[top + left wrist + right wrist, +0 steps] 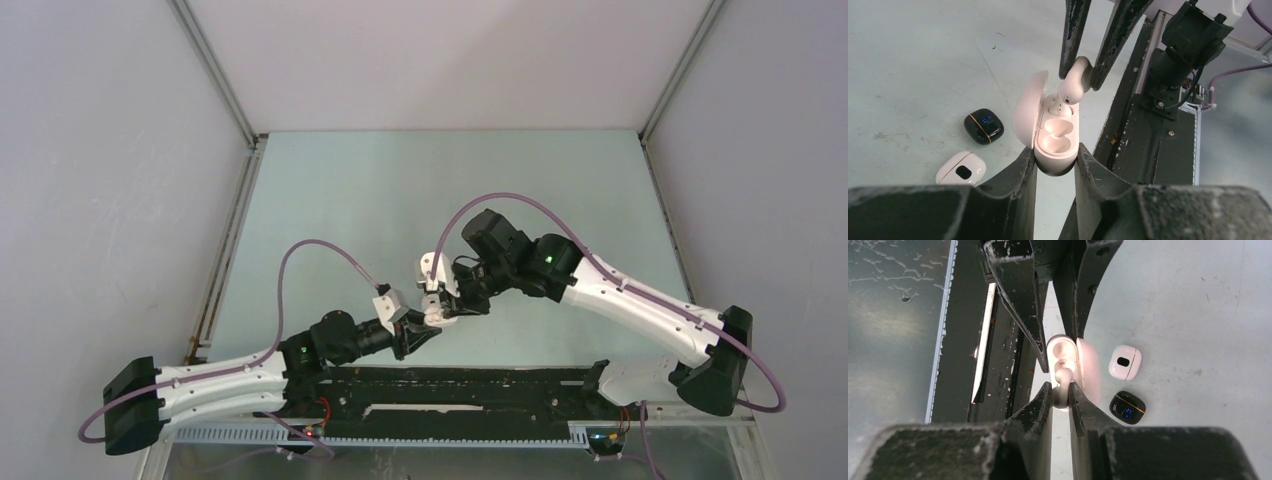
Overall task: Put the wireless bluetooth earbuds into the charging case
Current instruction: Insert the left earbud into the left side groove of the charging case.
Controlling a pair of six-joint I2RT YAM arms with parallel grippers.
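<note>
My left gripper (1055,159) is shut on the base of an open white charging case (1057,146), its lid (1027,107) swung to the left. My right gripper (1060,391) is shut on a white earbud (1062,379) and holds it from above over the case (1066,351). In the left wrist view the earbud (1075,80) sits between the right gripper's fingers (1070,45), and its lower end reaches into the far socket. The near socket (1060,139) is empty. In the top view both grippers meet near the table's front middle (435,315). No other earbuds show.
A closed black case (983,126) with a blue display and a closed white case (961,169) lie on the table left of the held case; both also show in the right wrist view (1127,407) (1124,362). A black rail (450,385) runs along the near edge.
</note>
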